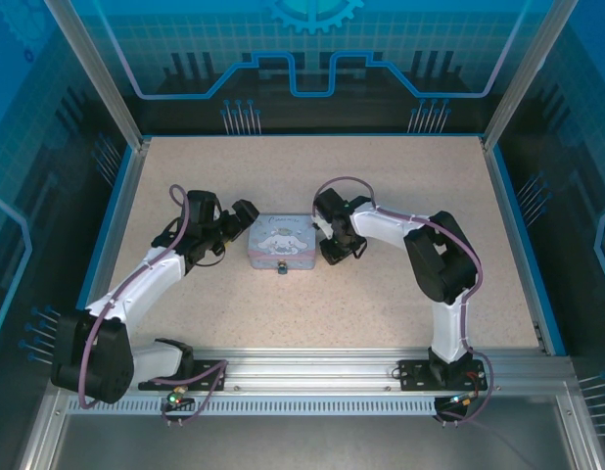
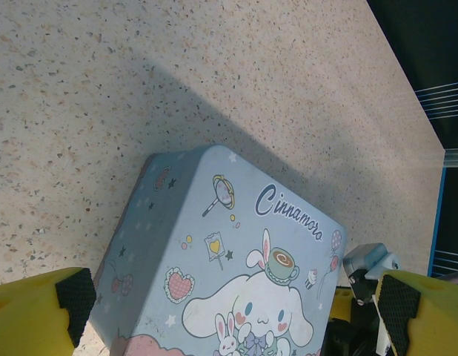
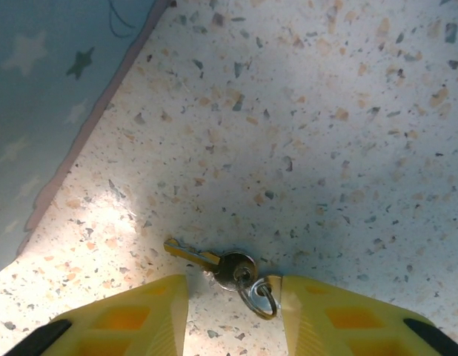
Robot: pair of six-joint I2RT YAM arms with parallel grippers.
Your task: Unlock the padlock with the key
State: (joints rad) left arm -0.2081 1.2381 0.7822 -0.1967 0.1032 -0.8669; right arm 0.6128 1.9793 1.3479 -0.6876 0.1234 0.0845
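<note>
The small key (image 3: 214, 263) lies flat on the speckled table, blade pointing left, with its ring (image 3: 262, 295) touching my right finger. My right gripper (image 3: 233, 297) stands open low over it, one yellow finger on either side. In the top view the right gripper (image 1: 332, 252) is just right of the pastel tin (image 1: 281, 242). The tiny dark padlock (image 1: 281, 267) hangs at the tin's near edge. My left gripper (image 1: 241, 217) is at the tin's left end, and in the left wrist view the gripper (image 2: 236, 297) is open wide above the tin's lid (image 2: 214, 252).
The tin's edge (image 3: 51, 96) fills the upper left of the right wrist view, close to the key. Part of the right gripper (image 2: 366, 267) shows past the tin's far end. Blue walls border the table (image 1: 400, 304), which has bare surface around the tin.
</note>
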